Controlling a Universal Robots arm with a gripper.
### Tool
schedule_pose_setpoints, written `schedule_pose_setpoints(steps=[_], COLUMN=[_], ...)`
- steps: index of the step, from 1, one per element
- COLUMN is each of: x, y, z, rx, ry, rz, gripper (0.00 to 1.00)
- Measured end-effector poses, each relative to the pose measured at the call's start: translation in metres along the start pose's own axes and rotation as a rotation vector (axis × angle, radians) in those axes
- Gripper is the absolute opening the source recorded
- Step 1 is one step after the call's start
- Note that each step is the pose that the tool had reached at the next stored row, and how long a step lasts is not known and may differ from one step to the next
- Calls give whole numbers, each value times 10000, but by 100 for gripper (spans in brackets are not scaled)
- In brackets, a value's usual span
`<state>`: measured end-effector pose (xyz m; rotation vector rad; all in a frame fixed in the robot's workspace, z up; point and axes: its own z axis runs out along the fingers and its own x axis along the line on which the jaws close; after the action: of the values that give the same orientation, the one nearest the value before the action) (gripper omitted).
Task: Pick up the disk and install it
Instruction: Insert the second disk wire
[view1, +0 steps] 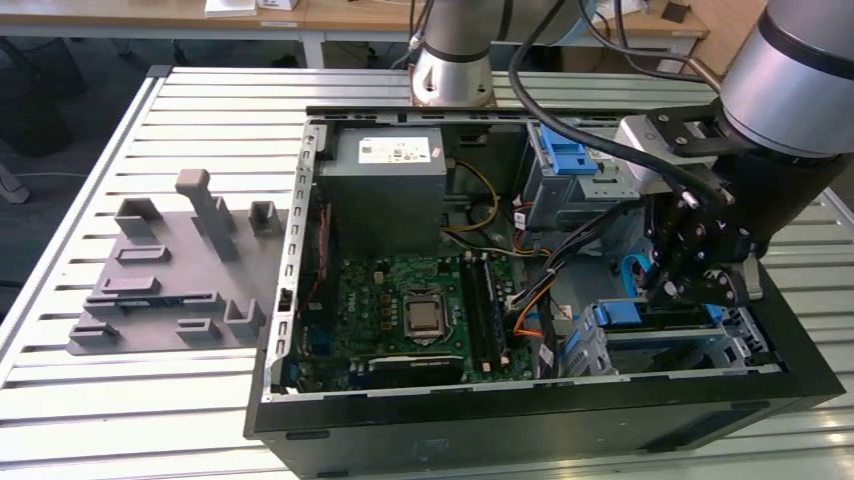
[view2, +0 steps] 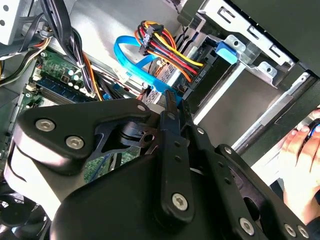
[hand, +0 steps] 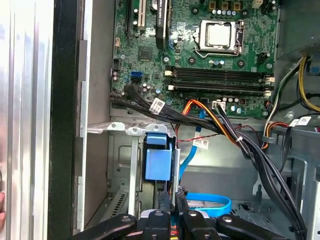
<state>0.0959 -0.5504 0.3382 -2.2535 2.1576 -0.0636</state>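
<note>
No legible text; stickers (view1: 395, 151) unreadable.

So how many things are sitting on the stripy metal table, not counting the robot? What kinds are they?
open computer case: 1
grey plastic stand with slots: 1
Total: 2

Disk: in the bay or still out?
In. The disk sits in the lower bay of the case, blue rail showing; the hand is right above it.
</note>
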Motion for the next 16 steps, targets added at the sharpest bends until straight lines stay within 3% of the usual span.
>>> schedule_pose_setpoints(steps=[16], x=[45], y=[0], z=[32], rx=[1], ry=[6], rz=[112], gripper=[17])
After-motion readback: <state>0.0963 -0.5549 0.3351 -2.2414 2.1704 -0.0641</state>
